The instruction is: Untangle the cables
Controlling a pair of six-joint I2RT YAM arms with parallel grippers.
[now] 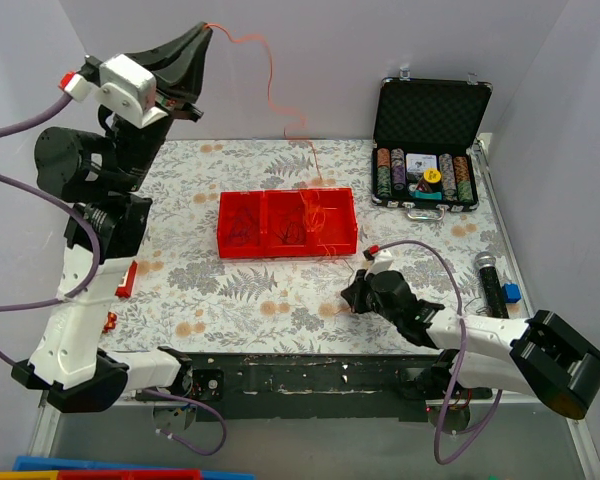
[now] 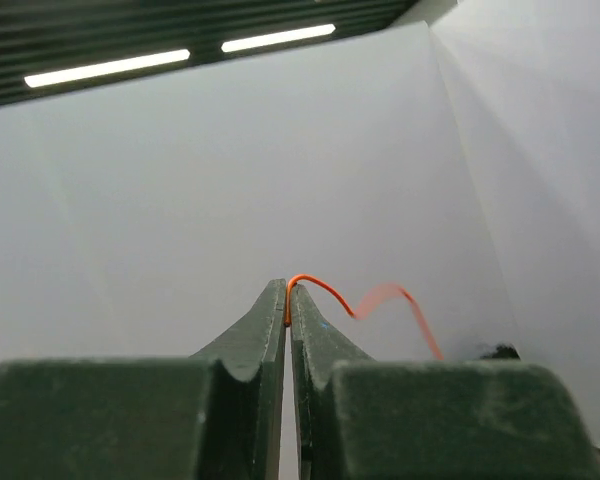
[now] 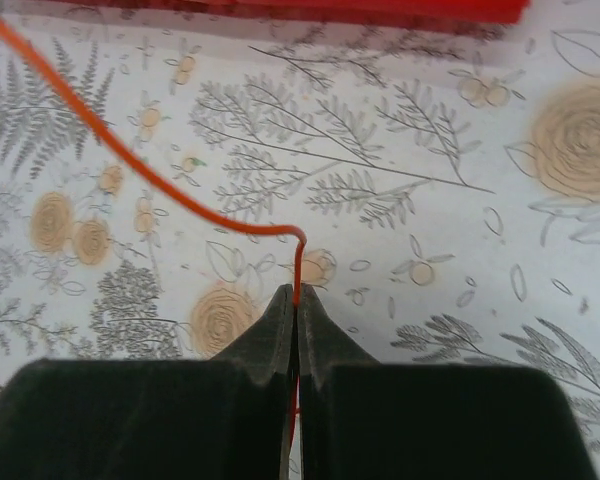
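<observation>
The left pincer point(image 2: 287, 293), raised high, is pressed together on an orange cable point(image 3: 299, 262). The right pincer point(image 3: 296, 294) pinches the same cable low over the flowered tablecloth point(image 1: 230, 290). Other cables point(image 1: 290, 232) lie in the red tray point(image 1: 285, 251). Pale walls point(image 1: 340, 60) surround the table.

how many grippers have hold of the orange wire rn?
2. Left gripper, raised high at back left, is shut on the orange wire. Right gripper, low over the table in front of the red tray, is shut on it too.
</observation>
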